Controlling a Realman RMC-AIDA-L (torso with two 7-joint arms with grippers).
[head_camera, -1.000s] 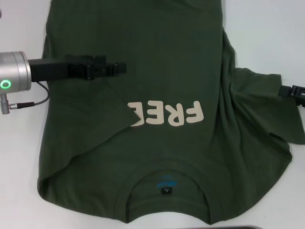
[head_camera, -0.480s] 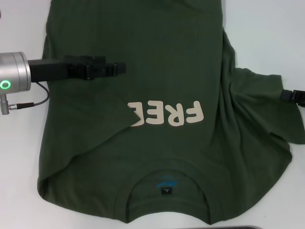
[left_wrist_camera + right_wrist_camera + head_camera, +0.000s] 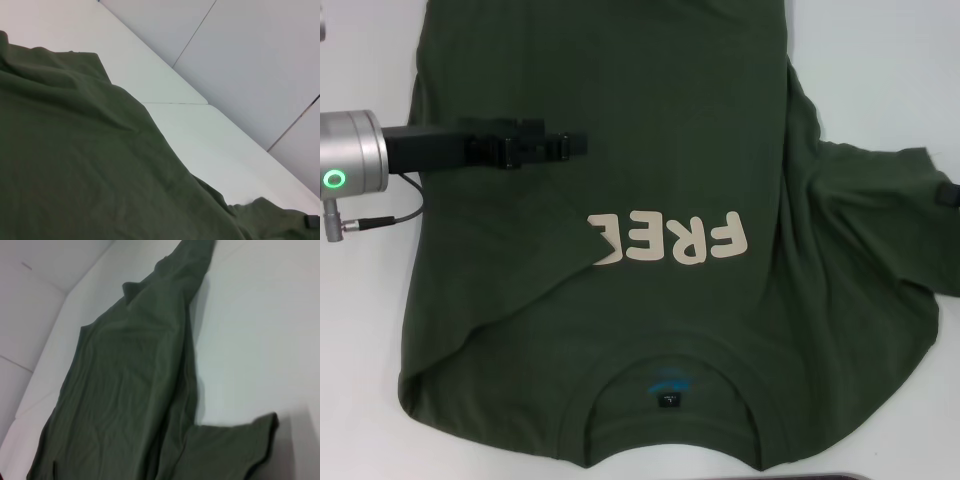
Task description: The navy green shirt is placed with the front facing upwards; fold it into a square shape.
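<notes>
White table (image 3: 880, 60); navy green shirt (image 3: 650, 320) left side folded; left gripper (image 3: 570, 144) above lettering, grip unclear. Next: pull right sleeve outward.

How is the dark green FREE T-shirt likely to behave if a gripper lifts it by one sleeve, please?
The T-shirt would probably drape limply rather than hold shape: it already lies in soft wrinkles. The spread sleeve looks thin, so likely light. It may drag across the table rather than slide cleanly.

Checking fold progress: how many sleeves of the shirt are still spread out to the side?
1: the sleeve on the robot's right lies spread on the table. The other side of the shirt shows none; it may be folded under.
</notes>
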